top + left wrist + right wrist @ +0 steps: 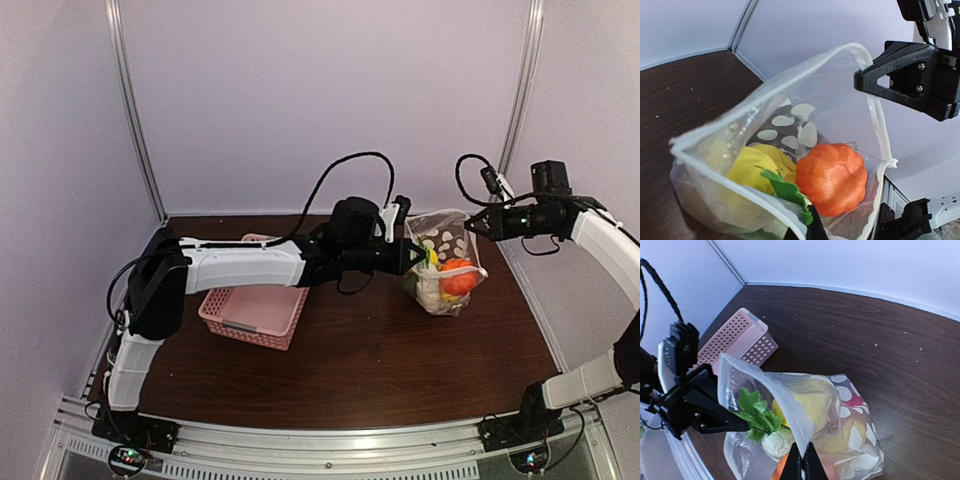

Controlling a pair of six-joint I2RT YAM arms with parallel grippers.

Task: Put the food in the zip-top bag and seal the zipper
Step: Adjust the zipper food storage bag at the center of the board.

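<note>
While left gripper [416, 258] and right gripper [471, 228] pinch zipper [765, 95], zip-top bag [446, 241] gapes, orange, yellow, green food [832, 177] inside.

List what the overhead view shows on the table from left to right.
basket → left end effector → bag → right end effector
</note>
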